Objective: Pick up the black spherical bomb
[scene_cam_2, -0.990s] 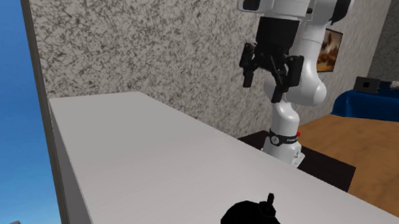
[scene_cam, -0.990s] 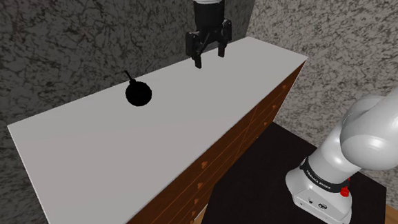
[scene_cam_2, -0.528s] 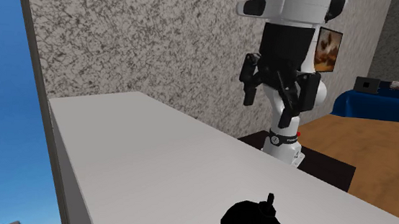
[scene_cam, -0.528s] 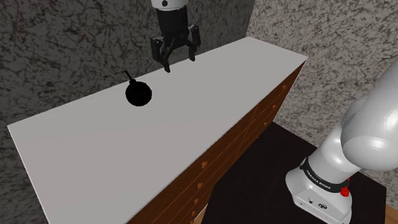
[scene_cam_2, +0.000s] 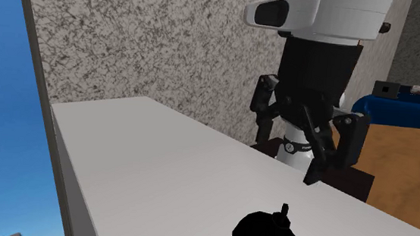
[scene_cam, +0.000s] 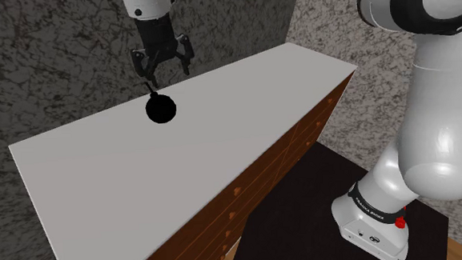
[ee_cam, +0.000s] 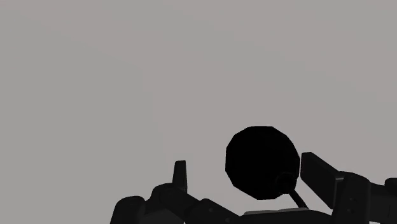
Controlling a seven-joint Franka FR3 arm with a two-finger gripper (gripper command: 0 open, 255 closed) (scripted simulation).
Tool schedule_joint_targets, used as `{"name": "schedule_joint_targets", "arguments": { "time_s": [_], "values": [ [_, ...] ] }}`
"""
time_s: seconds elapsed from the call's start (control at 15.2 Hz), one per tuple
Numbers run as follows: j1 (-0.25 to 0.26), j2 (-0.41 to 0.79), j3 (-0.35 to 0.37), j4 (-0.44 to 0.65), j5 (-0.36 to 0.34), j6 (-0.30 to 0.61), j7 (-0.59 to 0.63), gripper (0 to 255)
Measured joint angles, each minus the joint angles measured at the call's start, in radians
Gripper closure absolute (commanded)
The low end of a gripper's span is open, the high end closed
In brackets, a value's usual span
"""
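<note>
The black round bomb (scene_cam: 161, 109) with a short fuse (scene_cam: 147, 87) rests on the white top of a dresser (scene_cam: 222, 141), near its back edge. My black gripper (scene_cam: 167, 73) hangs open just above and behind the bomb, not touching it. In the second exterior view the bomb (scene_cam_2: 265, 235) sits at the near edge, with the gripper (scene_cam_2: 289, 153) above the dresser top (scene_cam_2: 145, 154) beyond it. Looking down from the wrist, the bomb (ee_cam: 262, 160) shows between the two spread fingers (ee_cam: 180, 175), closer to the other finger (ee_cam: 318, 175).
Brown drawer fronts (scene_cam: 287, 159) fall away at the dresser's front edge. A speckled wall (scene_cam: 58, 53) rises right behind the dresser. The arm's base (scene_cam: 373, 219) stands on a dark box (scene_cam: 297, 202). A blue bed (scene_cam_2: 403, 112) lies far off.
The gripper has travelled to the shoulder view's left along the dresser's back edge and lowered, arriving over the bomb. It stays open. The bomb has not moved.
</note>
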Motion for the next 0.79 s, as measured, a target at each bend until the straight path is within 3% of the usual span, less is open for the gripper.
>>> {"name": "schedule_joint_targets", "arguments": {
  "time_s": [0.33, 0.79],
  "values": [
    [0.097, 0.224, -0.018, 0.318, -0.061, -0.103, 0.026, 0],
    [0.088, 0.236, -0.02, 0.242, -0.065, -0.019, 0.042, 0]
  ]
}}
